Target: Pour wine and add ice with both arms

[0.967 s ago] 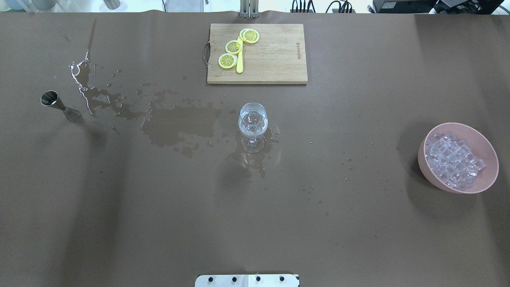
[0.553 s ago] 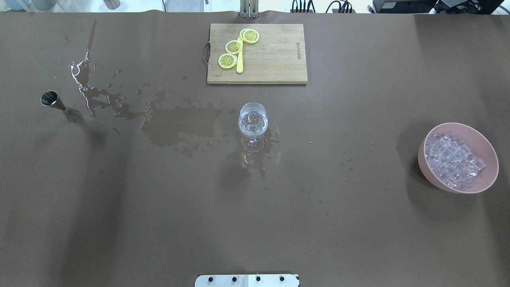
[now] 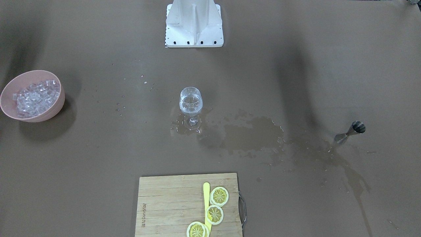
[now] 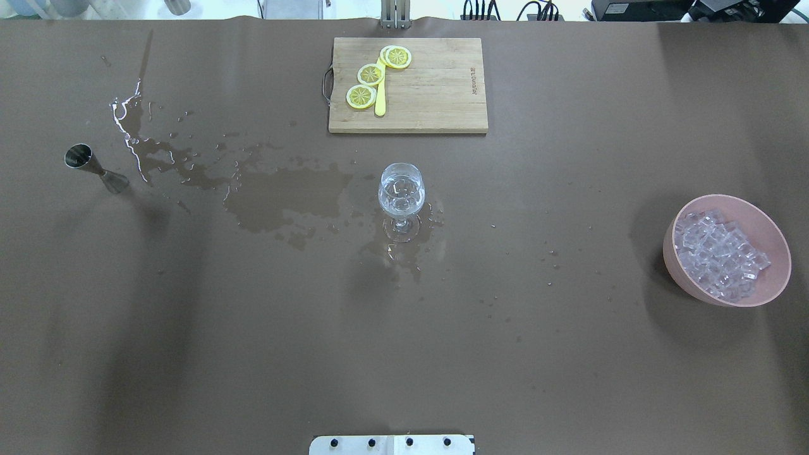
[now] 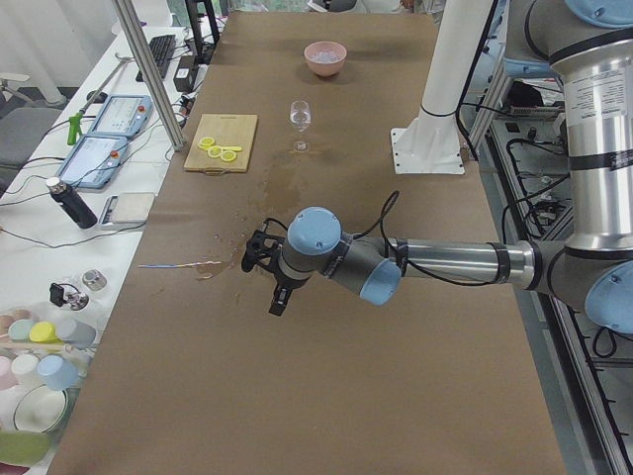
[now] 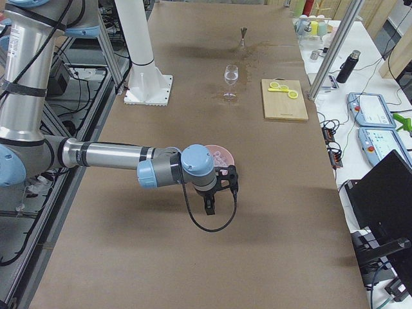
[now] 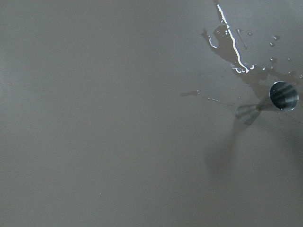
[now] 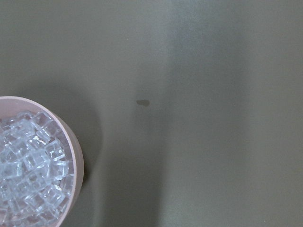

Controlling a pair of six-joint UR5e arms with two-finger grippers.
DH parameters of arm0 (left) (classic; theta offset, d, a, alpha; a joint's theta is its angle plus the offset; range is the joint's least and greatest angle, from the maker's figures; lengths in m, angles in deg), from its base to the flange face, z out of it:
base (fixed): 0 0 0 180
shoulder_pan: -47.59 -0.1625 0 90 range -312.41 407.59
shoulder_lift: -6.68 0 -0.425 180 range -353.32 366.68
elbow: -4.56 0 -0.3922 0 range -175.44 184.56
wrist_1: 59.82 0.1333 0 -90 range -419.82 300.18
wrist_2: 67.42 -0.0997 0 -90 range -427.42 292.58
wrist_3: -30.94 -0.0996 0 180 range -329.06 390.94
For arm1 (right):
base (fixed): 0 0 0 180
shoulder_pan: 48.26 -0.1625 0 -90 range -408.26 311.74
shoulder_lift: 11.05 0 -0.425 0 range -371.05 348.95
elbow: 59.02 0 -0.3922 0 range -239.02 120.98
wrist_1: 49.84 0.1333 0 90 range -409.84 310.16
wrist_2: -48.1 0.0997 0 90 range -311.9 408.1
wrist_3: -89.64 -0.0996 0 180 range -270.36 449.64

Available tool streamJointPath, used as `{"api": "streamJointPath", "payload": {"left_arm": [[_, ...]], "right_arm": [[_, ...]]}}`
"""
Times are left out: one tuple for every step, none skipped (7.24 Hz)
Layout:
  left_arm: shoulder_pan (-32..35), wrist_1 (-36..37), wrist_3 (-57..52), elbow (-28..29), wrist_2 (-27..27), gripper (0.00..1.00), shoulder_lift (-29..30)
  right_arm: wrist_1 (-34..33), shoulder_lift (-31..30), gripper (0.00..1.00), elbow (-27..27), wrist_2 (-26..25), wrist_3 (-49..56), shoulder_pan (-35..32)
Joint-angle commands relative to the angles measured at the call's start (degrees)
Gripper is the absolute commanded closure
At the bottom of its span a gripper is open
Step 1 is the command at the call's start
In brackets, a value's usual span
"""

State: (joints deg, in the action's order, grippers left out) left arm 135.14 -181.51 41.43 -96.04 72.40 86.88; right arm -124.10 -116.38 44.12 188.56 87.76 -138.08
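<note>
Currently the left end effector [image 5: 265, 269] and the right end effector [image 6: 219, 193] are both wide open.

Risks, overhead frame:
- ice [image 4: 717, 254], in the pink bowl [image 4: 778, 268] at right edge, is slick and may slip from the grip
- wine glass [image 4: 401, 188], centre, holding wine [image 4: 401, 198], stands on a wet patch [image 4: 284, 199] of the surface [image 4: 404, 354]; a nudge slides or tips it
- jigger [image 4: 95, 165], left edge, is top-heavy

Count: 1 bowl, 1 glass, 1 jigger, 1 cutting board [image 4: 436, 95], 3 lemon slices [image 4: 361, 96]; cubes uncountable.

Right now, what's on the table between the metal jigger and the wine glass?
Only spilled liquid: dark wet stains spread across the stretch between the jigger and the wine glass. No object stands there, as the overhead view shows.
</note>
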Motion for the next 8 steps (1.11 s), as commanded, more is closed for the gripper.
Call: {"api": "streamJointPath", "payload": {"left_arm": [[-1.07,-16.91,6.67,7.23,-0.51,0.02,2.06],[-1.07,-25.36,9.95,10.74,-0.86,0.02,2.76],[-1.07,-32.49,10.33,11.99,-3.38,0.02,3.46],[-1.59,-35.35,12.42,12.62,-6.72,0.02,3.90],[-4.46,-37.38,14.79,13.14,-9.62,0.02,5.39],[-10.32,-41.05,15.16,14.89,-16.61,0.02,5.49],[-15.34,-46.40,18.30,18.30,-21.55,0.02,6.53],[-18.44,-49.49,20.51,21.03,-21.95,0.02,8.28]], "right_arm": [[2.01,-0.22,0.00,-0.31,0.33,-0.22,0.34],[1.93,-0.14,0.00,-0.74,0.42,-0.40,0.86],[2.10,-0.05,0.00,-0.57,0.77,-0.49,0.96],[2.01,0.30,0.00,-0.66,0.95,-0.49,1.48],[2.01,0.74,0.00,-0.75,0.95,-0.49,2.27],[2.01,0.65,0.00,-0.92,1.12,-0.49,2.45],[2.01,0.65,0.00,-0.92,1.82,-0.40,2.54],[2.01,0.56,0.00,-0.92,3.57,-0.49,2.54]]}}
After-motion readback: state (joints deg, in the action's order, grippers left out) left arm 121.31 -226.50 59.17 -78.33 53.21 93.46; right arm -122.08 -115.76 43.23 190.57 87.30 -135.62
